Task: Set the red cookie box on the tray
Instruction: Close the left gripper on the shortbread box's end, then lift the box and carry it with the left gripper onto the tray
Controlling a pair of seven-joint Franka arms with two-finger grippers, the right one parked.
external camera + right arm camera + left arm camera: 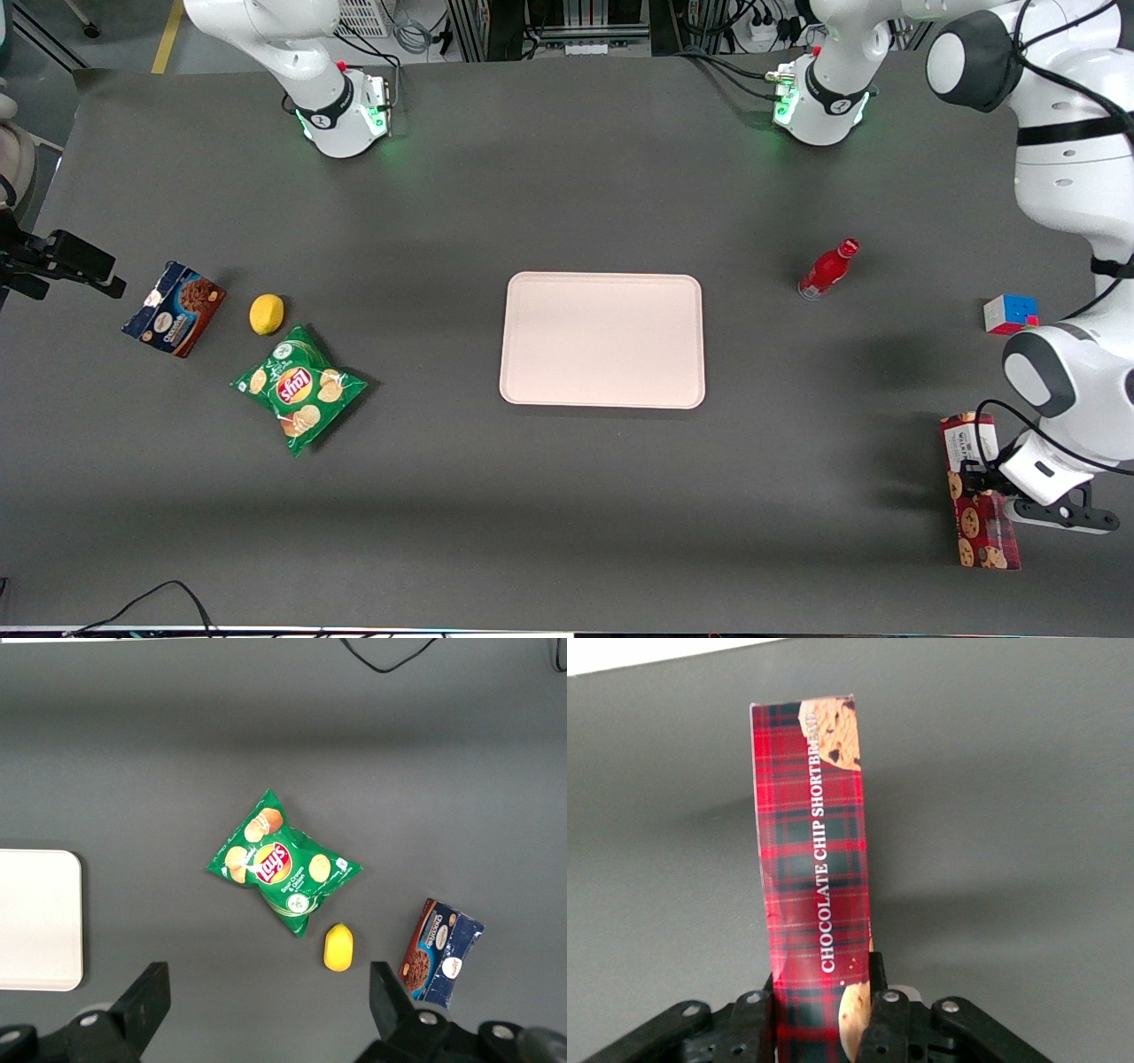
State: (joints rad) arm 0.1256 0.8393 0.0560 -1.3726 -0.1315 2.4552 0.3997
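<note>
The red cookie box (985,532), dark-red plaid with cookie prints, is on edge near the table's front edge at the working arm's end. My left gripper (977,483) reaches down over its middle. In the left wrist view the box (811,859) runs lengthwise away from the gripper (822,1010). The black fingers (888,1010) press against both of its long sides, so the gripper is shut on the box. The pale pink tray (602,339) sits bare at the table's centre, well away from the box toward the parked arm's end.
A red bottle (828,268) lies between tray and working arm, a colour cube (1010,314) farther back from the box. Toward the parked arm's end lie a green chips bag (299,387), a lemon (267,314) and a blue-and-brown cookie box (174,308).
</note>
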